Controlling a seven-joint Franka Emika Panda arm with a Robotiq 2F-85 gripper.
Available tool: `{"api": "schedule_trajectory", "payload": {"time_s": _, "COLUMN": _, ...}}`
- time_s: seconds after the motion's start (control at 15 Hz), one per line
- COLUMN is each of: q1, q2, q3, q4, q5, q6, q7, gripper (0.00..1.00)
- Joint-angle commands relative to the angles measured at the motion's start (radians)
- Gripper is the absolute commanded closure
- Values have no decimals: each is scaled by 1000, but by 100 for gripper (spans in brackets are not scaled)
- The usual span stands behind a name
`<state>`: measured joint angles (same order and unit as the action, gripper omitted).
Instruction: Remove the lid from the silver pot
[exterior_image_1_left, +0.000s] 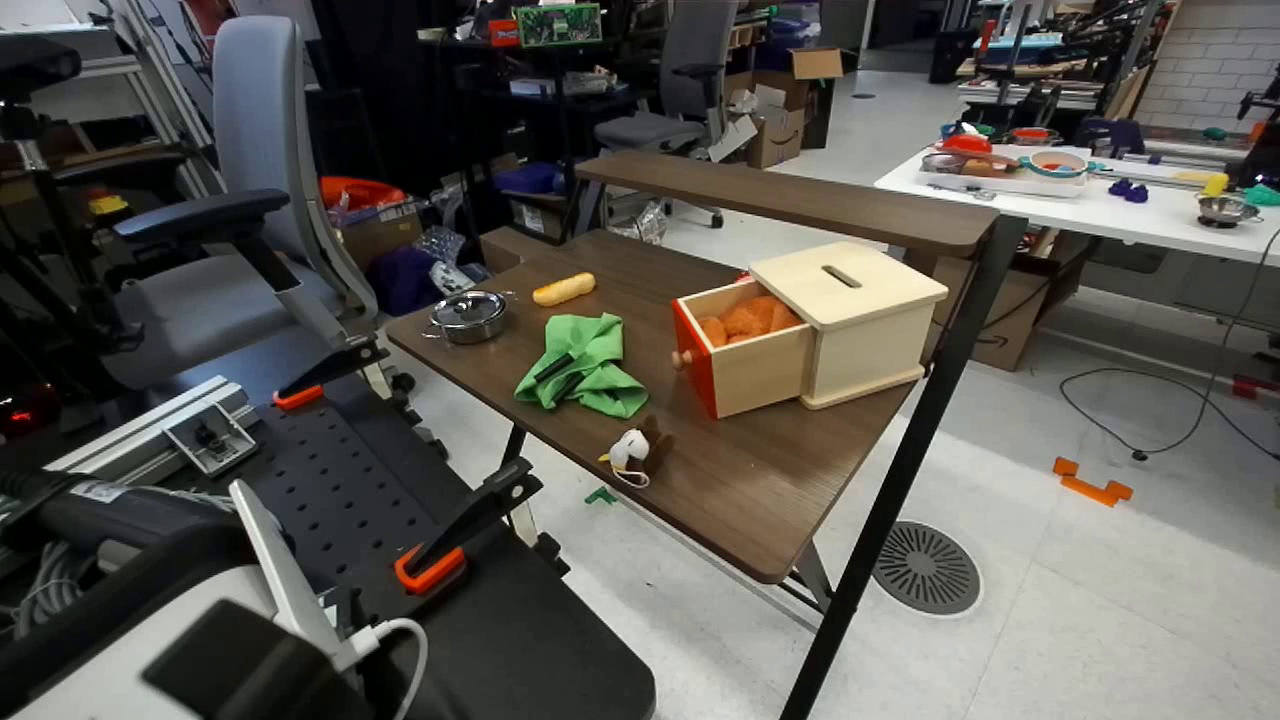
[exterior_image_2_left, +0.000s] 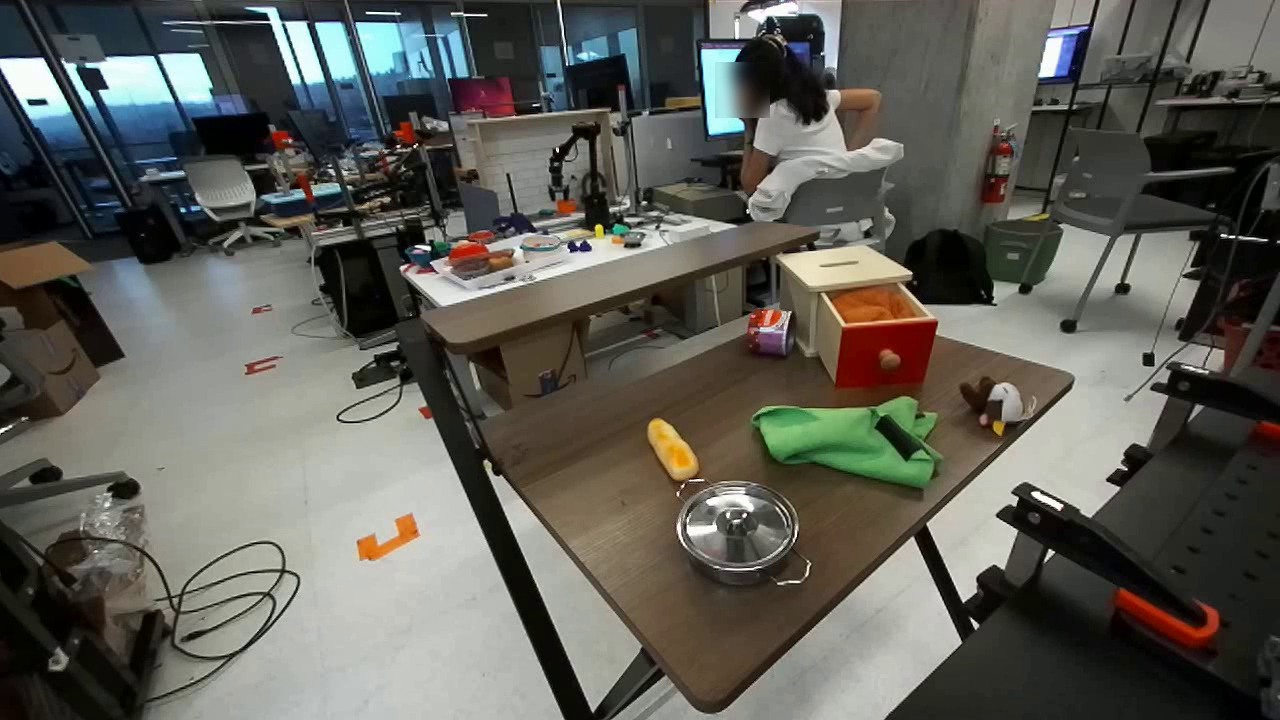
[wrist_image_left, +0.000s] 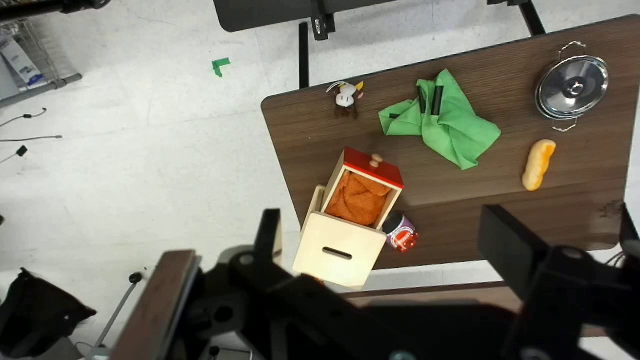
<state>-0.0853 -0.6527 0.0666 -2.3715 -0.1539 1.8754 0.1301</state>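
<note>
The silver pot (exterior_image_1_left: 476, 332) sits upright near one end of the brown table, with its round lid (exterior_image_1_left: 466, 308) on top. In an exterior view the pot (exterior_image_2_left: 735, 574) shows two wire handles, and its lid (exterior_image_2_left: 737, 524) has a knob in the middle. In the wrist view the lid (wrist_image_left: 574, 87) covers the pot at the upper right. My gripper (wrist_image_left: 382, 215) shows only in the wrist view. Its fingers are wide apart with nothing between them, high above the table and well away from the pot.
A bread-like roll (wrist_image_left: 538, 165) lies close to the pot. A green cloth (wrist_image_left: 452, 120), a small plush toy (wrist_image_left: 345, 95), a wooden box (wrist_image_left: 340, 250) with its red-fronted drawer pulled out, and a jar (wrist_image_left: 401, 234) are on the table. A raised shelf (exterior_image_2_left: 620, 285) runs along one table edge.
</note>
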Motion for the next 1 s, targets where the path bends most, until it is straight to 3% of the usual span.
{"api": "schedule_trajectory", "payload": {"time_s": 0.0, "q1": 13, "q2": 1, "q3": -9, "q4": 2, "q5": -7, "q6": -3, "q7": 6, "gripper": 0}}
{"api": "schedule_trajectory", "payload": {"time_s": 0.73, "q1": 13, "q2": 1, "q3": -9, "q4": 3, "q5": -7, "q6": -3, "q7": 6, "gripper": 0}}
{"api": "schedule_trajectory", "payload": {"time_s": 0.93, "q1": 26, "q2": 60, "q3": 8, "q4": 11, "q5": -6, "q6": 50, "q7": 12, "gripper": 0}}
